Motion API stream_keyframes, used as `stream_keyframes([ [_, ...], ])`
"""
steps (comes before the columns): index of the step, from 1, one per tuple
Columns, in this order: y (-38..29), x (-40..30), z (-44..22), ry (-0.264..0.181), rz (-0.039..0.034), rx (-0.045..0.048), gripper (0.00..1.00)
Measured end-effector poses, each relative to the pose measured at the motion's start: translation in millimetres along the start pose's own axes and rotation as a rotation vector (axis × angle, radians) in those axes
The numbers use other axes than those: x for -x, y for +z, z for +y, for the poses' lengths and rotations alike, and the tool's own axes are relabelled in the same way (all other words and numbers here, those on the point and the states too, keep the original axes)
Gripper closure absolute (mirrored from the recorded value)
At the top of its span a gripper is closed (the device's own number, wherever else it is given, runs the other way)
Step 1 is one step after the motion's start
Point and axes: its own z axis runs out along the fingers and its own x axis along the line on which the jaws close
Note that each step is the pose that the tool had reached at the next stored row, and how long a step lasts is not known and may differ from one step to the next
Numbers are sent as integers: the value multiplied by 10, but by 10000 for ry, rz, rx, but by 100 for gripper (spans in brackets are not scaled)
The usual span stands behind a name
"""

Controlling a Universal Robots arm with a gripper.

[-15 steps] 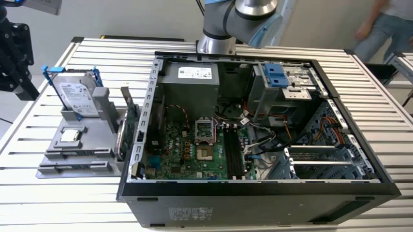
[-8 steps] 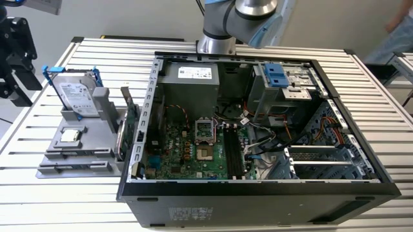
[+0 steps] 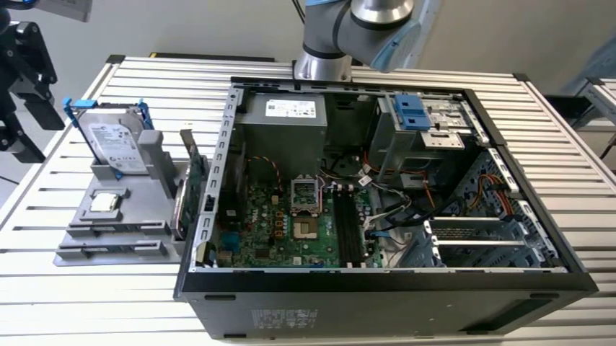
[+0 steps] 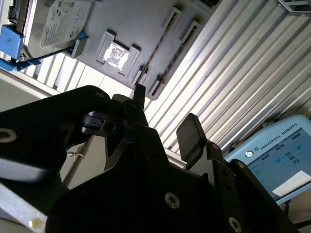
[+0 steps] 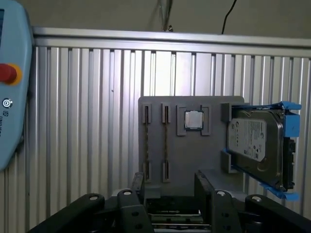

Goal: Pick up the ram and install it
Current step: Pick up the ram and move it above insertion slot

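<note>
The ram shows as two thin sticks standing on edge in the slots of a grey holder (image 5: 189, 160); one ram stick (image 5: 165, 141) has a second (image 5: 146, 141) beside it. In the second wrist view the same sticks (image 4: 158, 46) run as dotted lines across the holder (image 4: 141, 24). My gripper (image 5: 170, 194) hangs open well away from the holder, nothing between its black fingers (image 5: 138, 187). The second wrist view also shows the gripper (image 4: 165, 114) with its fingers apart. The open computer case (image 3: 385, 281) holds the motherboard with long black memory slots (image 3: 348, 227).
On the holder (image 3: 144, 241) sit a silver hard drive with blue rails (image 3: 114, 140) and a square processor chip (image 3: 104, 202); a green expansion card (image 3: 195, 180) stands beside the case. A teach pendant (image 5: 9, 87) lies on the ribbed table (image 5: 87, 121). The arm (image 3: 366, 29) rises behind the case.
</note>
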Motion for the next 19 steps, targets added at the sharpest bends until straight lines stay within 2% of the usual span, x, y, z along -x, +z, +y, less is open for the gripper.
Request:
stream_keyframes([
  [2,8,0,0,-3,2,-67,0],
  [4,18,0,0,-4,35,-125,0],
  [7,31,0,0,-4,83,-146,0],
  [8,38,0,0,-3,114,-147,0],
  [11,58,0,0,1,327,-143,0],
  [14,71,-1,-1,1,467,-141,0],
  [16,79,-2,-1,-5,511,-141,0],
  [19,86,-1,-1,-23,538,-138,0],
])
